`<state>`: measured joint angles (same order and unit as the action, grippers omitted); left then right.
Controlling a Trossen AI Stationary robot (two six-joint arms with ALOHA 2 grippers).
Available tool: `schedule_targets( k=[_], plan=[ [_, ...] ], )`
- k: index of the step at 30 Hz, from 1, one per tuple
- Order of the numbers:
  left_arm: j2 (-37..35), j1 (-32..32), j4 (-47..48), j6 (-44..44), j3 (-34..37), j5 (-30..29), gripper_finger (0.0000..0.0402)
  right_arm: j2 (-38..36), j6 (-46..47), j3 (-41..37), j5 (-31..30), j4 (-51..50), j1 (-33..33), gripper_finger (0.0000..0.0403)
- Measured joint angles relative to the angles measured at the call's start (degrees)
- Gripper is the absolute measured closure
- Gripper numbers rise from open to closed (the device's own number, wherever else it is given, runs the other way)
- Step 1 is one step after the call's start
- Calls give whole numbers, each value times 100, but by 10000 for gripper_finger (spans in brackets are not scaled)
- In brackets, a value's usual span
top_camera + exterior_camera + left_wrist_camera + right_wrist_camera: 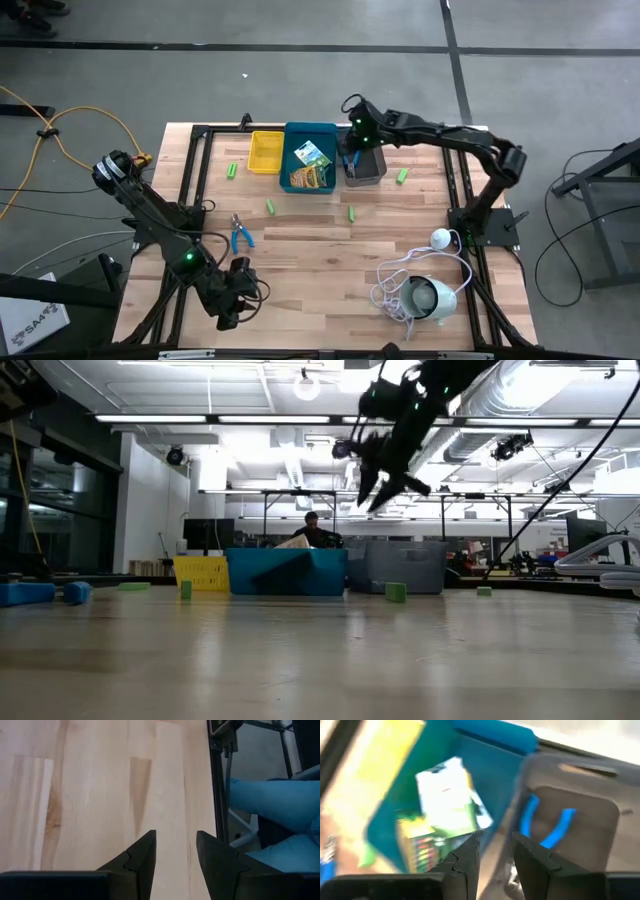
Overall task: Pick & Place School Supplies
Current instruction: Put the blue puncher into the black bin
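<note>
1. Right gripper (350, 108) is raised above the far side of the table, over the boundary between the blue bin (310, 158) and the grey bin (365, 165). In the right wrist view its fingers (467, 855) stand slightly apart with nothing between them.
2. Left gripper (232, 300) waits at the near left of the table. The left wrist view shows its fingers (142, 855) parted over bare wood, gripping nothing.
3. Three bins sit in a row at the far edge: yellow bin (266, 152) on the left, blue in the middle, grey on the right.
4. Two crayon boxes (311, 166) lie in the blue bin, one partly overlapping the other.
5. One blue-handled tool (546, 822) lies in the grey bin, handles spread in a U.
6. A second blue-handled tool (240, 234) lies on the bare table, left of centre, well apart from the bins and near the left arm.
7. Green pieces on the table: one (232, 171) left of the yellow bin, one (270, 206) near side of the yellow bin, one (352, 213) near the table centre, one (402, 175) just right of the grey bin. All are outside the bins.
8. Round white device (430, 297) with coiled cord sits at the near right.
9. Low view: a person (312, 530) is visible in the room behind the bins.
</note>
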<state>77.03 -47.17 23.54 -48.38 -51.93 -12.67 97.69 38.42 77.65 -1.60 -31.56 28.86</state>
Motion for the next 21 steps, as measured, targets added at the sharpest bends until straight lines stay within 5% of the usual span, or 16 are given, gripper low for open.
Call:
schedule_targets(
  k=[10,21],
  plan=[
    [0,389,1,0,-1,-108,264,-657,-742,3,79,-167,-639,300],
    [0,784,561,-6,-1,339,264,-645,-1321,0,1511,-82,-1527,301]
  ],
)
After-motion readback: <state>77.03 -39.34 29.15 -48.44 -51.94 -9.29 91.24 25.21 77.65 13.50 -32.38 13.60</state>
